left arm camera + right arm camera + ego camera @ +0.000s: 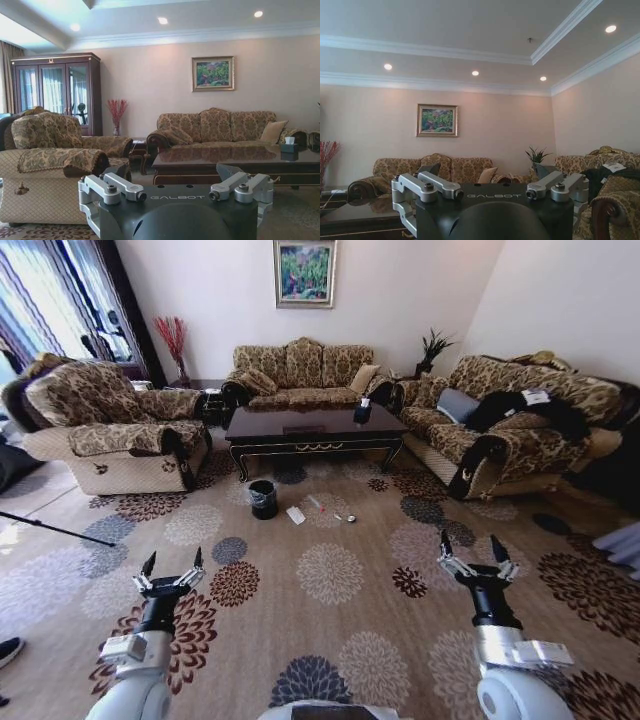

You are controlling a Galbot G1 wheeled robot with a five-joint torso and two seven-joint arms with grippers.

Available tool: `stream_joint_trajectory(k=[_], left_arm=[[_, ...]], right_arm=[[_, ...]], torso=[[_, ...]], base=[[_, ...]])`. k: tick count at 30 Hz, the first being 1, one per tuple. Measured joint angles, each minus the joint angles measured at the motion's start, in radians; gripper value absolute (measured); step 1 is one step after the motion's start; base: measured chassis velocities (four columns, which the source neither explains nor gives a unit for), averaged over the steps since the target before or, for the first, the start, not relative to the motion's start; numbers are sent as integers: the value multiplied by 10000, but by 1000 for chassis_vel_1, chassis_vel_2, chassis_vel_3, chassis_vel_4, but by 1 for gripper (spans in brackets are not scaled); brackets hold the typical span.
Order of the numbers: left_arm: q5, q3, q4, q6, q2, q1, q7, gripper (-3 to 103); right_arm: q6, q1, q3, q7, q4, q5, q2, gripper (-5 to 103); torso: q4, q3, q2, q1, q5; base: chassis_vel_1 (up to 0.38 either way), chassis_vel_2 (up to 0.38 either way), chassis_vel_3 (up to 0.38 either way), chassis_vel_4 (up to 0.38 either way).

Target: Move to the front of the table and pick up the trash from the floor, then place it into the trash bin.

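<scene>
Head view, table (315, 430): centred among three sofas, well ahead across the patterned carpet.
Head view, trash bin (263, 499): on the carpet just before the table's left front leg.
Head view, trash (296, 515): white wrapper right of the bin, smaller bits nearby.
Head view, left gripper (171, 561): raised low in front, fingers spread wide, holding nothing.
Head view, right gripper (474, 545): likewise wide and unladen.
Left wrist view: table (235, 161) beyond the gripper body, tissue box (288, 145) on its top.
Right wrist view: table corner (350, 215) beside the gripper body, sofa (445, 171) and painting (437, 120) behind.

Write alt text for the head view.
Two open grippers, left gripper and right gripper, are raised over a floral carpet, well short of the dark table. Before the table, on the floor, sit a black trash bin and scattered trash; sofas surround it.
</scene>
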Motion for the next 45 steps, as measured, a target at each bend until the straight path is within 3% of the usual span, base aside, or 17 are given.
stream_joint_trajectory(k=[18, 45], left_arm=[[3, 2, -36, 243, 7, 56, -86, 100], [-73, 40, 213, 4, -184, 106, -51, 100]], right_arm=[[-94, 118, -5, 35, -51, 145, 36, 100], [-134, 140, 48, 103, -42, 275, -22, 100]], torso=[[0, -41, -76, -30, 0], [0, -808, -1452, -641, 0]], base=[[0, 0, 0, 0], [0, 0, 0, 0]])
